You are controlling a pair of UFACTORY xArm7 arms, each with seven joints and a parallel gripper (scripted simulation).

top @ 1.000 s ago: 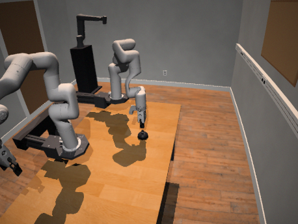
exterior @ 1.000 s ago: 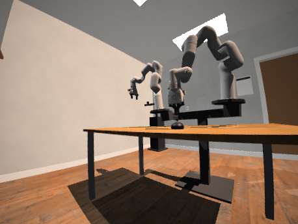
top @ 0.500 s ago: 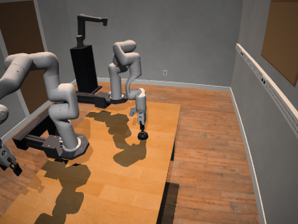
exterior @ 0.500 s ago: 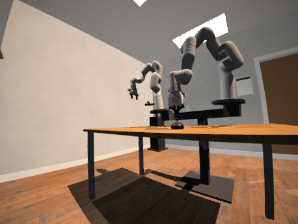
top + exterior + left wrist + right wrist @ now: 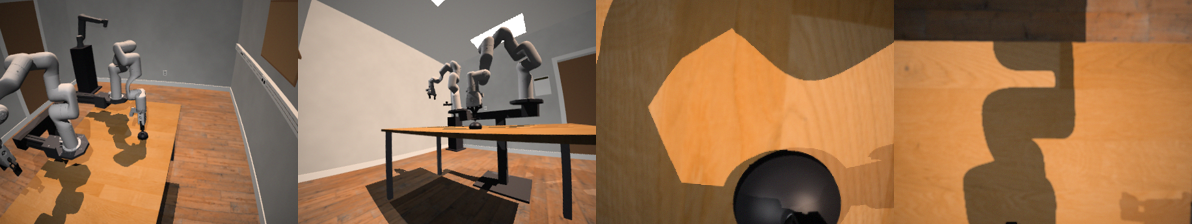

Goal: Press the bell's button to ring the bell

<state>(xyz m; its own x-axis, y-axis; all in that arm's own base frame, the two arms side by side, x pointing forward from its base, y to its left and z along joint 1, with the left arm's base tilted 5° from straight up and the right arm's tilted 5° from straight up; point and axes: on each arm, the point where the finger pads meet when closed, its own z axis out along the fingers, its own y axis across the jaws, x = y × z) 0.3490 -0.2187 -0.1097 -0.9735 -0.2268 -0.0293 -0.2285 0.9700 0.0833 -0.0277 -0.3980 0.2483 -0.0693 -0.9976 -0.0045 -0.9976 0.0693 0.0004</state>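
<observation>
The bell (image 5: 142,136) (image 5: 475,126) (image 5: 771,180), a dark dome, stands upright on the table (image 5: 130,192) (image 5: 412,131). My left gripper (image 5: 142,130) (image 5: 475,120) (image 5: 805,218) is shut and empty, pointing straight down over the top of the bell. Its tips are at the button, which they mostly hide in the left wrist view. They look in contact with it; how far it is pressed I cannot tell. My right gripper (image 5: 17,170) (image 5: 432,97) is open and empty, well away from the bell; the right wrist view shows no bell.
The right arm's base (image 5: 71,148) stands at the table's side in the top view. A black pedestal (image 5: 84,66) with a small dark arm stands behind. The table's long edge (image 5: 171,154) lies to the right of the bell in the top view.
</observation>
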